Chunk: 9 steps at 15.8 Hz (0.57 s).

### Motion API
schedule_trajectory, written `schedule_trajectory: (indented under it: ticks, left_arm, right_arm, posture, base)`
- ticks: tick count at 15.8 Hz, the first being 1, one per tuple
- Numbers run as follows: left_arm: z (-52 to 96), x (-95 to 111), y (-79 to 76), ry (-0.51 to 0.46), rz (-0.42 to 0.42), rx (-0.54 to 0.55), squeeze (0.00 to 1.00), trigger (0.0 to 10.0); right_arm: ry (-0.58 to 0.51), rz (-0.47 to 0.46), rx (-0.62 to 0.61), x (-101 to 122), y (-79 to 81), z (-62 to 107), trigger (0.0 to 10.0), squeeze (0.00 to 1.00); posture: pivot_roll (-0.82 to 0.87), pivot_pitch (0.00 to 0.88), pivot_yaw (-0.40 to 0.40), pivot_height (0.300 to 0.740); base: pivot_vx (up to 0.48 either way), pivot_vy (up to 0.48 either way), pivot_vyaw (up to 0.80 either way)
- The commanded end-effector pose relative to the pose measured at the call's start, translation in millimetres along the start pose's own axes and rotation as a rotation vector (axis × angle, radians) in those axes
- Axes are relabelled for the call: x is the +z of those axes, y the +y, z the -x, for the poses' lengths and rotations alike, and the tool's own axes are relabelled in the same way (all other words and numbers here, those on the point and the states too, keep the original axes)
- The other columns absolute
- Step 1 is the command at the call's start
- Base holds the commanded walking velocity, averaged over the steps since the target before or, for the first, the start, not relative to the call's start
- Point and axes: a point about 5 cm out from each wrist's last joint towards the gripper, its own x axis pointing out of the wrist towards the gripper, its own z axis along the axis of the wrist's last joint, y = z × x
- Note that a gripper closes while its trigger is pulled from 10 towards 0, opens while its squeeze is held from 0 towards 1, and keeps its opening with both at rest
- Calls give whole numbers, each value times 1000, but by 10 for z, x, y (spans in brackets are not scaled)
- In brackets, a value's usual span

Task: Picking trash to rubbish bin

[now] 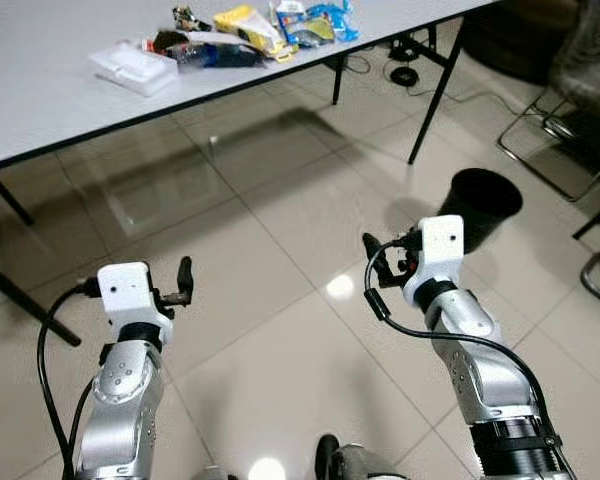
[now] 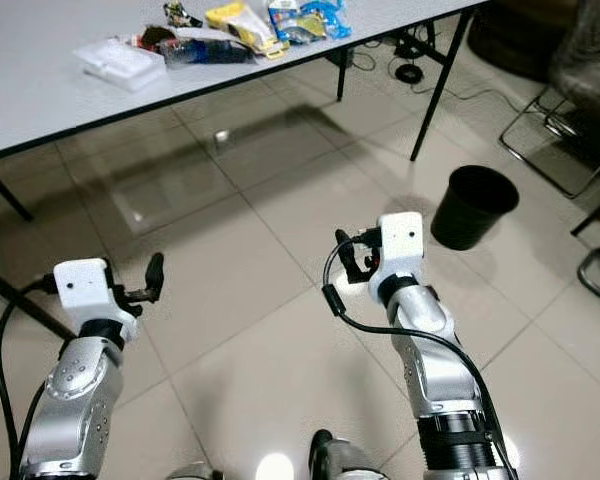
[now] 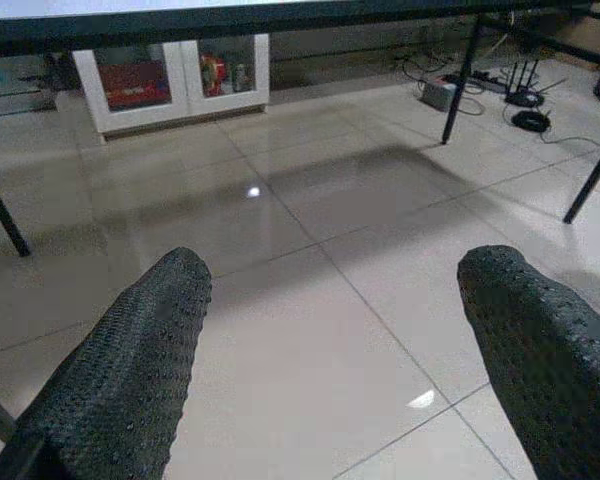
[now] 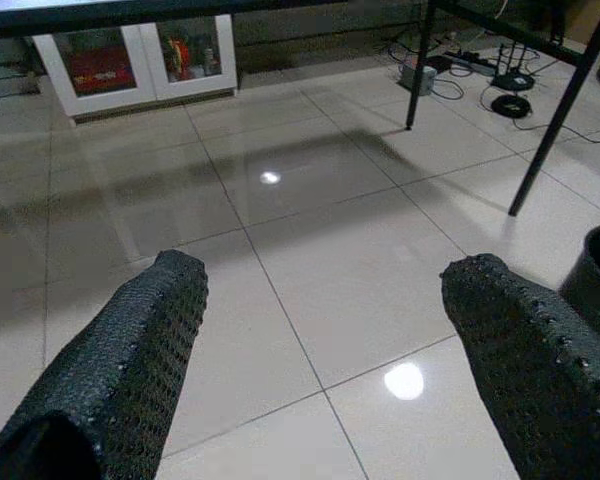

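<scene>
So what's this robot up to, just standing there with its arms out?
It is meant to clear trash into a bin, but nothing is picked up yet. The left gripper and right gripper are both open and empty, held out above the tiled floor. The trash, a heap of wrappers and packets, lies on the grey table ahead. The black rubbish bin stands on the floor to the robot's right, beyond the right gripper.

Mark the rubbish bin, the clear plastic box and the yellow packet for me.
rubbish bin (image 2: 458, 226), right eye view, on its outer black wall.
clear plastic box (image 1: 133, 68), left eye view, on its lid.
yellow packet (image 1: 245, 25), left eye view, on the middle of the wrapper.
</scene>
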Motion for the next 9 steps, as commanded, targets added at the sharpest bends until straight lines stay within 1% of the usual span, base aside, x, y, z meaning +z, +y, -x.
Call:
schedule_trajectory:
  ticks: [1,4,5,6,9]
  left_arm:
    - [12,-46,4,11,9,15,0,10000]
    - [-31,63,-4,-14,23,-22,0,10000]
    - [-59,159,11,-31,37,-24,0,10000]
    - [-72,232,13,-56,47,-27,0,10000]
    - [-133,462,-3,-118,51,-33,0,10000]
  right_arm:
    - [3,14,-6,6,-40,-14,10000,0]
    - [-17,-10,-20,22,-19,-31,10000,0]
    - [-25,-24,-23,12,12,-33,10000,0]
    - [-31,-32,-22,12,28,-32,10000,0]
    - [-57,-37,-5,45,90,-29,10000,0]
  posture:
    - [-66,153,-69,740]
    - [-60,152,-47,740]
    - [-49,153,-24,740]
    - [-49,153,-24,740]
    - [-41,154,2,740]
  base:
    - [0,0,0]
    - [0,0,0]
    - [0,0,0]
    - [0,0,0]
    - [353,0,0]
